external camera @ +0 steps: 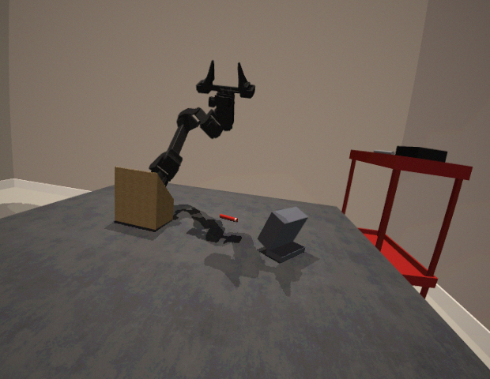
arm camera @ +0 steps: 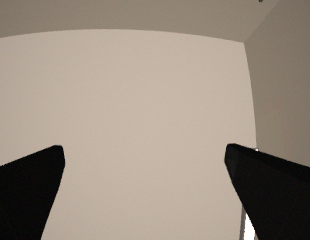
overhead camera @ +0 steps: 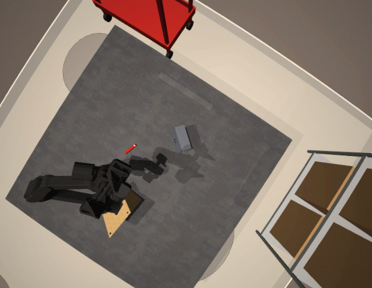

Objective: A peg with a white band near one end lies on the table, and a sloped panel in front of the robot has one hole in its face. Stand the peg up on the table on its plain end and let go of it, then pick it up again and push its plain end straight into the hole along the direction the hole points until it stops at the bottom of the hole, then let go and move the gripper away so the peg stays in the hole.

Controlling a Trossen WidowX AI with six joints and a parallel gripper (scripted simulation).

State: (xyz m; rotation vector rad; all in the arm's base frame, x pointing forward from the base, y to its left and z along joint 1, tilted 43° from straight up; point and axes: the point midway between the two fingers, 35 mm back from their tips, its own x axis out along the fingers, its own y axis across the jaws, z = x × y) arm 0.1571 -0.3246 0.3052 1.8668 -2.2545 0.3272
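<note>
The red peg (overhead camera: 130, 149) (external camera: 228, 217) lies on its side on the dark table (overhead camera: 117, 102) (external camera: 196, 318). Its white band is at the end nearer the grey block. The grey sloped panel (overhead camera: 182, 137) (external camera: 283, 229) stands on a small base. One dark hole (overhead camera: 174, 140) shows in its face in the top view; the face is turned away in the exterior view. My gripper (external camera: 225, 62) (arm camera: 145, 155) is open and empty, high above the table with its fingers pointing up. It is well away from the peg. The wrist view shows neither peg nor panel.
A wooden box (overhead camera: 116, 220) (external camera: 135, 198) with a slanted top stands on the table near the arm, partly under it in the top view. A red cart (overhead camera: 133, 15) (external camera: 412, 165) stands beyond the table edge, and a shelf (overhead camera: 330, 213) stands off another side.
</note>
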